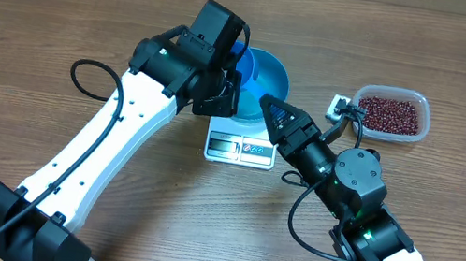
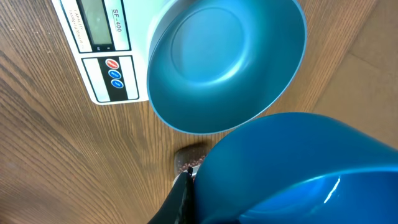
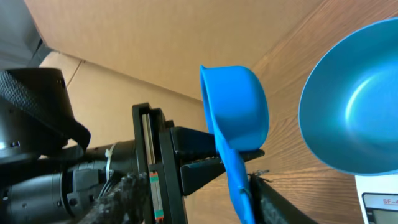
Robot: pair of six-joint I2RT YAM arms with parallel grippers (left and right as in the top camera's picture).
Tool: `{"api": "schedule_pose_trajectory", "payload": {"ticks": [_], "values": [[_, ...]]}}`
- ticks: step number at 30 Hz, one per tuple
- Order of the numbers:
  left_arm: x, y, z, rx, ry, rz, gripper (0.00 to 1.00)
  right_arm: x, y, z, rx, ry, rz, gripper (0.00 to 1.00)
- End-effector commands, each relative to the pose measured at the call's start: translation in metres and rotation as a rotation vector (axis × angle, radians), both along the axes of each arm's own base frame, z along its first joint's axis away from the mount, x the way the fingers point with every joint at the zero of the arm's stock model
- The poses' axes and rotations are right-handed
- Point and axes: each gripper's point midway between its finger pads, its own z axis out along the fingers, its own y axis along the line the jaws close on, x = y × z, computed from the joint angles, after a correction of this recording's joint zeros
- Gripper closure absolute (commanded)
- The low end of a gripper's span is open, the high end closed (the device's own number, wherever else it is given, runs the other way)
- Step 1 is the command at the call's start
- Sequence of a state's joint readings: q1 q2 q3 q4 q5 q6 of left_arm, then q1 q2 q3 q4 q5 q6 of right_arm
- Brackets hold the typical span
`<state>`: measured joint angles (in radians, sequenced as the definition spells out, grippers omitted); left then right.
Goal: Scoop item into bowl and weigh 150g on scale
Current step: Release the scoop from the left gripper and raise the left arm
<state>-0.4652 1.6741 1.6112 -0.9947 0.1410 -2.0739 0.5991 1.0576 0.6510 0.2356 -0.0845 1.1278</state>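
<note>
The blue bowl [image 1: 270,78] stands empty on the white scale [image 1: 240,146]; I also see the bowl [image 2: 227,62] and the scale [image 2: 106,50] in the left wrist view. My left gripper [image 1: 224,86] is shut on a blue scoop [image 1: 239,59] beside the bowl's left rim. The scoop [image 3: 239,118] shows empty, its handle running down between the fingers of my right gripper [image 3: 193,177], against the right finger [image 3: 280,205]. That gripper [image 1: 268,105] is partly open around the handle. The beans [image 1: 392,113] lie in a clear tub.
The clear tub [image 1: 367,96] sits at the right back, with my right arm's white wrist camera near it. A cardboard wall [image 3: 186,43] closes the table's far side. Both arms crowd the area around the scale.
</note>
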Motion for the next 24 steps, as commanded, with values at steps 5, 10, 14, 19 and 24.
{"api": "schedule_pose_trajectory", "payload": {"ticks": [5, 10, 14, 19, 24], "values": [[0.001, -0.007, 0.008, -0.029, -0.007, -0.006, 0.96, 0.011, -0.004, 0.011, 0.015, -0.029, -0.067, 0.56], [-0.001, -0.010, 0.008, -0.043, 0.001, -0.016, 0.95, 0.020, 0.002, -0.002, 0.024, 0.007, -0.070, 0.56], [-0.003, -0.011, 0.008, -0.047, 0.011, -0.020, 0.95, 0.026, 0.007, -0.006, 0.030, -0.001, -0.066, 0.62], [-0.005, -0.009, 0.006, -0.038, 0.022, -0.017, 0.96, 0.027, 0.008, -0.006, 0.033, -0.005, -0.066, 0.71], [-0.005, -0.008, 0.006, -0.037, 0.022, -0.016, 0.95, 0.027, 0.008, -0.006, 0.032, -0.004, -0.066, 0.72]]}}
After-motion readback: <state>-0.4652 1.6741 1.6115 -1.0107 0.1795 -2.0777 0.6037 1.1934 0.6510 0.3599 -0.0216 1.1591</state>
